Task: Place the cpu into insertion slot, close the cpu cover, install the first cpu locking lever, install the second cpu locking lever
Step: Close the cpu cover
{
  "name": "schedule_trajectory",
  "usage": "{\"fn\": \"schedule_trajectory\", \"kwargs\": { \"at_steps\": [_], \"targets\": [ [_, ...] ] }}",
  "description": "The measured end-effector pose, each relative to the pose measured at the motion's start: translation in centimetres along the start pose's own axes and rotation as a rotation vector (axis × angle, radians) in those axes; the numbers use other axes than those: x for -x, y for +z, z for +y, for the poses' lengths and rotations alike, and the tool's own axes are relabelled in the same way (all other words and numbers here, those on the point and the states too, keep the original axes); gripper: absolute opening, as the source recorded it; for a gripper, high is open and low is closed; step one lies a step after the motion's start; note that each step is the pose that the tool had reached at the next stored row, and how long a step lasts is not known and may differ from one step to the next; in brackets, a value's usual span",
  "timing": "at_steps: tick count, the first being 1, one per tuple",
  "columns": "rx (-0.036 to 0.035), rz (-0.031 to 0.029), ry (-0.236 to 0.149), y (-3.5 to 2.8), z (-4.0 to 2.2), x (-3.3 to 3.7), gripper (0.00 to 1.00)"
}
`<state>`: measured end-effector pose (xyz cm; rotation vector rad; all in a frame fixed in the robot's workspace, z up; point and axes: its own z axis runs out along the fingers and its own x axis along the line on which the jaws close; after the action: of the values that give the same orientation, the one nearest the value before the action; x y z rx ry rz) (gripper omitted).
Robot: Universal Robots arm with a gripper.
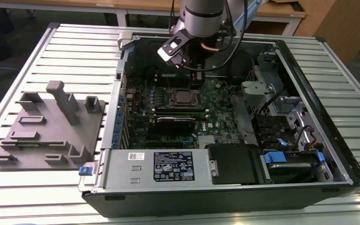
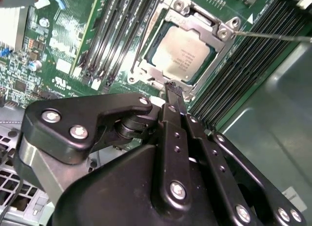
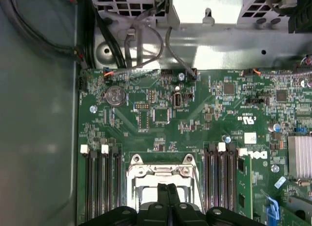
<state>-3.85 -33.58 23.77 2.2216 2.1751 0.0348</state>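
At twelve o'clock of the insertion slot [image 1: 173,97] in the exterior view, one empty gripper [image 1: 196,83] pinched shut at the rim of one cpu cover [image 2: 147,71].

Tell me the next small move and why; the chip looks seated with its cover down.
Probably slide the shut gripper across to the loose lever. The chip lies under the lowered cover, yet that thin lever juts away from the frame, seemingly unlatched, while the gripper's tip sits at a different edge of the cover.
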Motion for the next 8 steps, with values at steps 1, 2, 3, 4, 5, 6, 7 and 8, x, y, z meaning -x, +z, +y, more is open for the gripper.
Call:
{"fn": "schedule_trajectory", "kwargs": {
  "at_steps": [1,2,3,4,5,6,7,8],
  "targets": [
    [0.0000,0.0001,0.000,0.03,-0.10,0.00,0.10],
    [0.0000,0.0001,0.000,0.08,-0.19,0.00,0.10],
    [0.0000,0.0001,0.000,0.13,-0.28,0.00,0.10],
    [0.0001,0.0001,0.000,0.19,-0.37,0.00,0.10],
    [0.0000,0.0001,0.000,0.23,-0.48,0.01,0.10],
    [-0.0001,0.0000,0.000,0.27,-0.60,0.01,0.10],
    [-0.0001,-0.0001,0.000,0.31,-0.73,0.02,0.10],
    [0.0000,0.0000,0.000,0.35,-0.85,0.02,0.10]
  ]
}}
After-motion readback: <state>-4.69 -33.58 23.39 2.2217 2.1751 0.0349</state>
